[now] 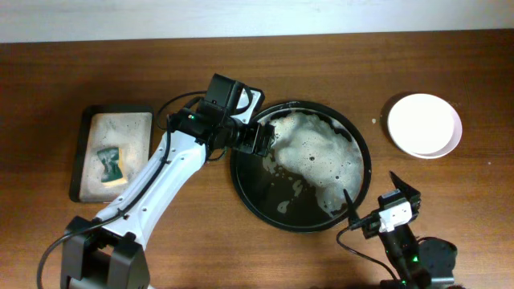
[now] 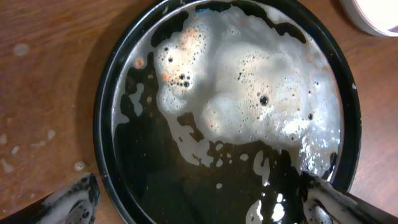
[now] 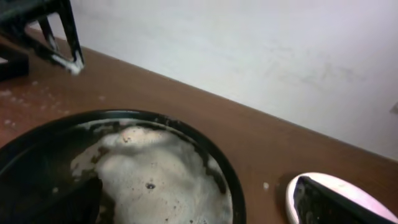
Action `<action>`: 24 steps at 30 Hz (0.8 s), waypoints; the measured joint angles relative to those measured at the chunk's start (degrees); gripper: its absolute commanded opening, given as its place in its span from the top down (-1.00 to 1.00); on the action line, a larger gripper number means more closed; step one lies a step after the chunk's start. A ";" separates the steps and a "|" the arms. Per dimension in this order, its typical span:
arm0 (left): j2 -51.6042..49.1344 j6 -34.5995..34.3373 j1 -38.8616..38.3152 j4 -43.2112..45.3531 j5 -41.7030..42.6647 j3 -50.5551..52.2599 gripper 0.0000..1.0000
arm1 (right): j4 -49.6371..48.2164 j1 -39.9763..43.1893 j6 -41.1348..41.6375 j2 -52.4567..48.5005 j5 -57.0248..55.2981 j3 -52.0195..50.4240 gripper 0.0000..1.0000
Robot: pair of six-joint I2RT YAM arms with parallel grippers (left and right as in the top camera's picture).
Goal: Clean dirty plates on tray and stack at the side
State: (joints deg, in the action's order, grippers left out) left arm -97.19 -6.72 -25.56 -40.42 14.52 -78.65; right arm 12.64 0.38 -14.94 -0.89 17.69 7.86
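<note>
The white plates (image 1: 424, 124) appear stacked far right, apart from the foamy black tray (image 1: 255, 199), where no plate shows. The left gripper (image 1: 271, 138) hovers over its left rim and the right gripper (image 1: 371, 189) hangs near-right, both wide open and empty. Stacking looks finished; the arms need only retreat.

Overhead looks straight down on the whole table (image 1: 321, 64). The left wrist camera hangs close above the tray (image 2: 98, 124), facing down. The right wrist camera sits low beside it, facing the wall (image 3: 249, 50); all share the tray
</note>
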 measured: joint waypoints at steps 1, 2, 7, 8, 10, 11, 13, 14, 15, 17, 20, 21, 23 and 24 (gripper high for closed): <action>0.00 0.00 0.02 0.00 0.00 0.00 -0.99 | -0.90 0.00 0.00 -0.02 0.02 -1.33 -0.97; 0.00 0.00 0.02 -0.02 -0.02 0.00 -0.99 | -4.26 0.00 0.02 -0.02 0.13 -2.54 -0.97; 0.00 0.00 0.02 0.00 -0.02 0.00 -0.99 | -10.05 0.00 0.02 0.20 0.39 -7.08 -0.97; 0.00 0.00 0.02 0.00 -0.02 0.00 -0.99 | -9.94 0.00 0.02 0.20 0.39 -7.08 -0.97; 0.00 0.00 0.00 -0.02 -0.02 0.00 -1.00 | -9.92 0.00 -0.02 0.20 0.39 -7.08 -0.97; 0.00 0.00 0.02 0.00 -0.02 0.00 -0.99 | -9.92 0.00 0.02 0.20 0.39 -7.08 -0.97; 0.00 0.00 0.00 -0.02 -0.02 0.00 -0.99 | -9.92 0.00 0.02 0.20 0.39 -7.08 -0.97; 0.00 0.00 0.02 -0.02 -0.02 0.00 -0.99 | -9.92 0.00 0.00 0.20 0.39 -7.08 -0.97; 0.00 0.00 0.00 0.00 -0.02 0.00 -0.99 | -9.92 0.00 0.04 0.20 0.39 -7.08 -0.97; 0.00 0.00 0.02 0.00 -0.02 0.00 -0.99 | -9.92 0.00 0.00 0.20 0.39 -7.08 -0.97; 0.00 0.00 0.02 -0.02 -0.02 0.00 -0.99 | -9.92 0.00 0.02 0.20 0.39 -7.08 -0.97; 0.00 0.00 0.02 -0.02 -0.02 0.00 -0.99 | -9.92 0.00 0.00 0.20 0.39 -7.08 -0.97; 0.22 0.00 -0.02 -1.86 -2.93 0.00 -0.99 | -9.92 0.00 0.02 0.20 0.39 -7.08 -0.97; 0.66 -0.02 -0.09 -2.56 -5.88 0.02 -0.99 | -9.92 0.00 0.04 0.20 0.42 -7.08 -0.97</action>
State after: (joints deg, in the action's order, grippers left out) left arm -96.53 -6.74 -25.65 -42.98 8.64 -78.63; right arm 2.72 0.38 -14.90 -0.69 18.11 0.78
